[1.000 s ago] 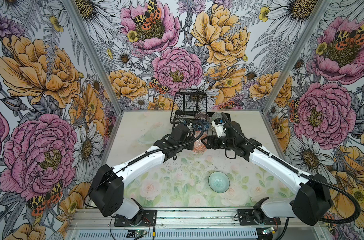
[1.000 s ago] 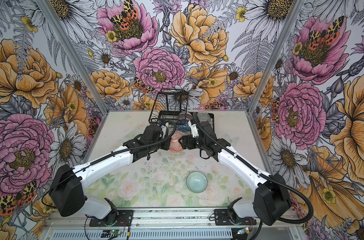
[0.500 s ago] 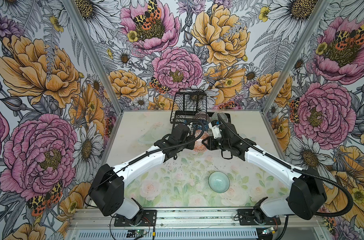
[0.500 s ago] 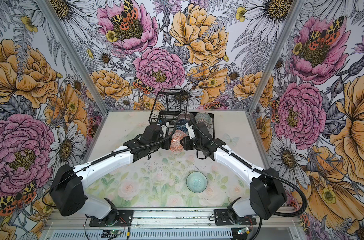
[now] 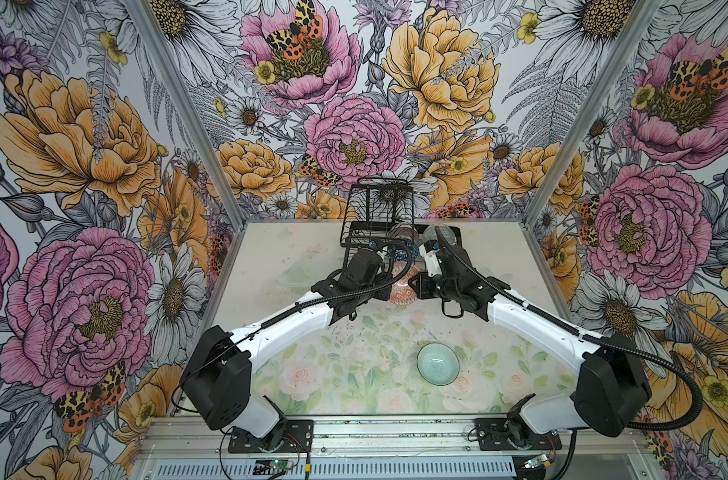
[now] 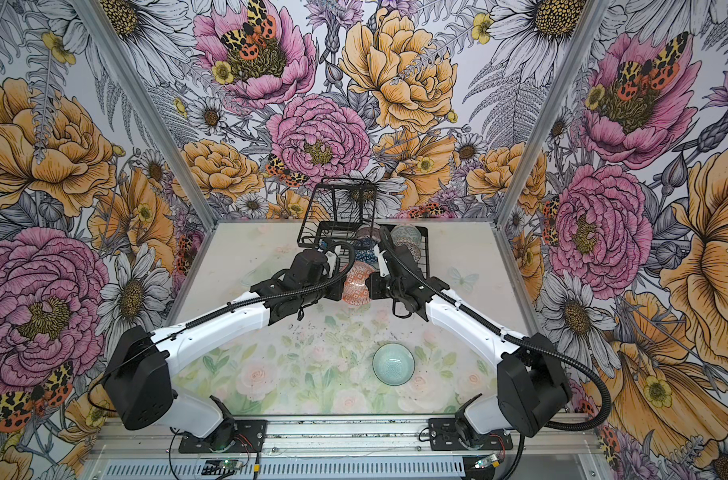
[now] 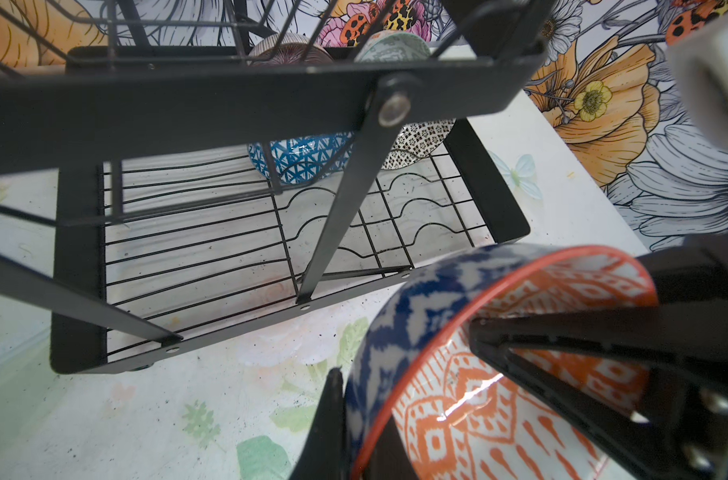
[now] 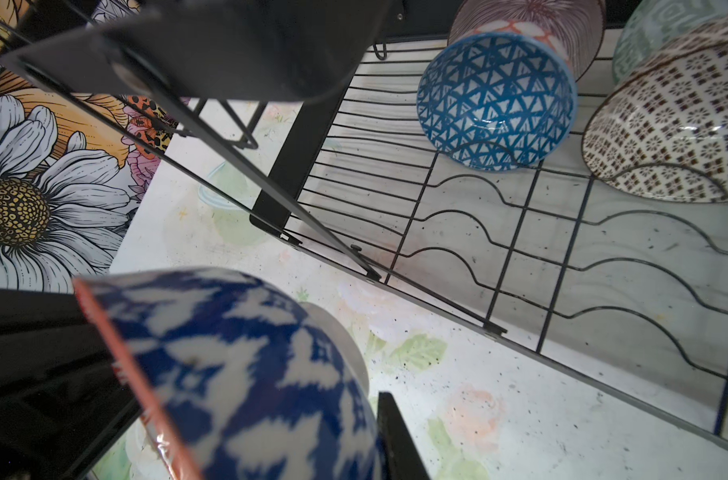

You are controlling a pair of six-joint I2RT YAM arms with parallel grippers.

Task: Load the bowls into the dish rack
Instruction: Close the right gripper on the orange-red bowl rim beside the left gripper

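The orange-diamond bowl [image 5: 401, 286] [image 6: 356, 284], blue-and-white outside, hangs on edge just in front of the dish rack [image 5: 356, 243] [image 6: 424, 249]. My left gripper [image 5: 389, 291] [image 7: 354, 415] is shut on its rim from the left. From the right, my right gripper [image 5: 414, 286] [image 8: 366, 419] is shut on the opposite rim, one finger outside the wall and one inside. A pale teal bowl [image 5: 438, 365] [image 6: 393, 364] sits upright on the near table. The blue-triangled bowl [image 8: 495, 104], dotted bowl [image 8: 665, 124], pink-lined bowl [image 8: 561, 20] and grey-green bowl [image 8: 653, 25] stand in the rack.
The rack's raised basket tier [image 5: 381, 199] stands over its left part, with slanted struts [image 7: 337, 208] close to the held bowl. Bare slotted wires [image 8: 520, 249] lie in front of the racked bowls. Flowered walls enclose the table on three sides.
My right gripper has come down a little at the orange-diamond bowl and gone from open to shut on its rim. The left gripper has held the bowl still.
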